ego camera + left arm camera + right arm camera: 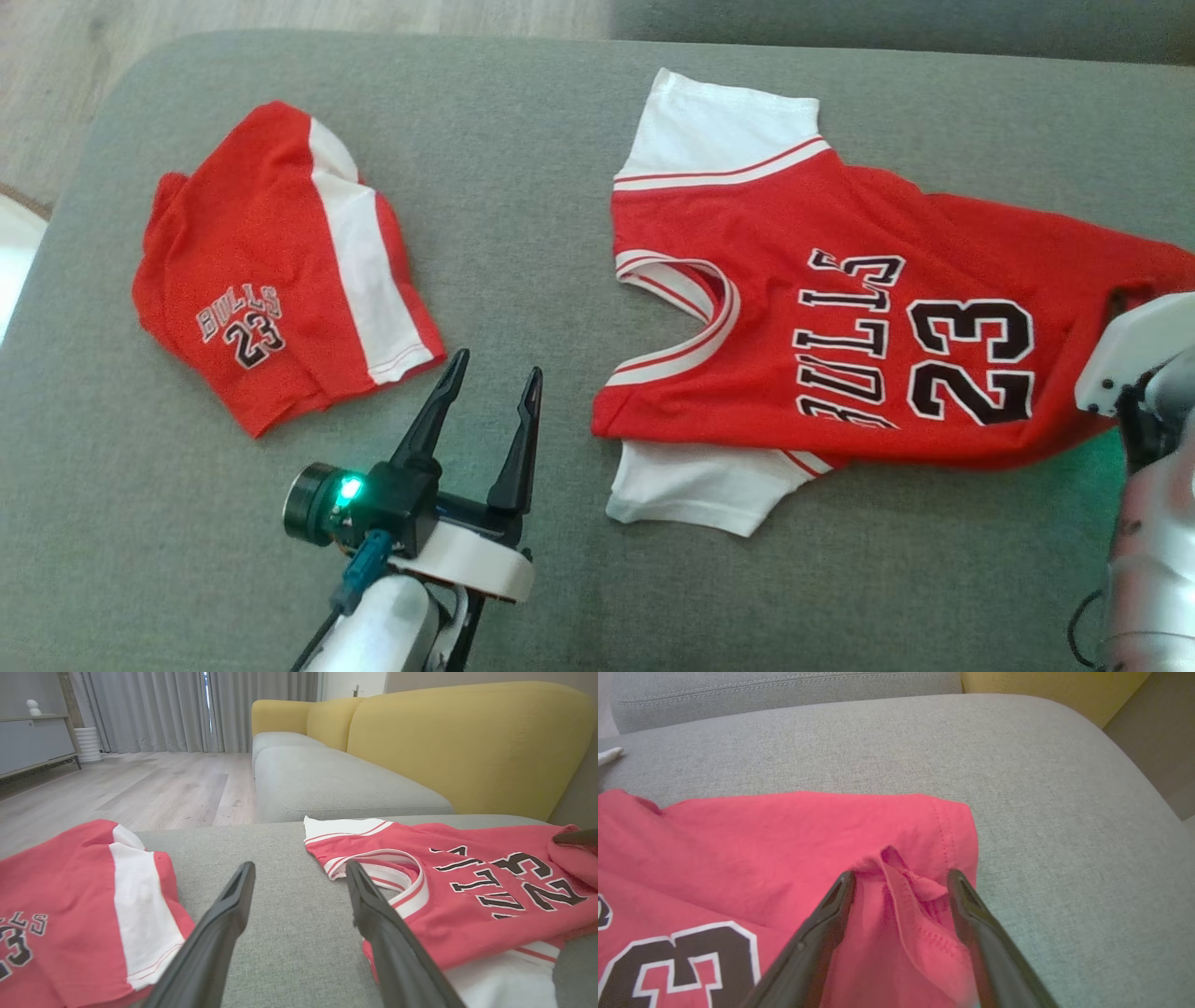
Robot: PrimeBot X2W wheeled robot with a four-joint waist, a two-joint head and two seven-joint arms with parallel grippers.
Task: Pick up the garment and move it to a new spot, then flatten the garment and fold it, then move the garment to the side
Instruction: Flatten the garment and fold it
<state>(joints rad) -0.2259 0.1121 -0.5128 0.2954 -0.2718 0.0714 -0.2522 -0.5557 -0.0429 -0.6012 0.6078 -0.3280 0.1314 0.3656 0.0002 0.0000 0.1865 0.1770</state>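
The left arm reaches in low over the near edge of the grey cushion (523, 187). The left gripper (498, 364) points across the cushion toward its far edge, its two dark fingers spread wide and holding nothing. Bare cushion shows beneath them. A green light glows on the wrist behind them.

The right arm (1144, 523) comes in at the cushion's right end. In the head view its pale wrist casing lies over the bottom hem of the jersey (840, 327), and the fingers themselves are hidden there.

The jersey, red with white sleeves and "BULLS 23" on it, lies spread front-up on the right half of the cushion, with its neckline toward the cushion's middle. A pair of red shorts (271, 271) with a white stripe sits crumpled on the left half, well apart from the jersey.

The right wrist view shows what the head view hides. The right gripper (901, 873) has its fingers spread wide apart over the jersey's (761, 858) hem, and a raised fold of red cloth stands loose between them, not pinched.

The left wrist view, looking along the left gripper (300, 864), shows the room beyond the cushion (280, 896): a yellow backrest (467, 742), a wooden floor (140, 793) and grey curtains (149, 709).
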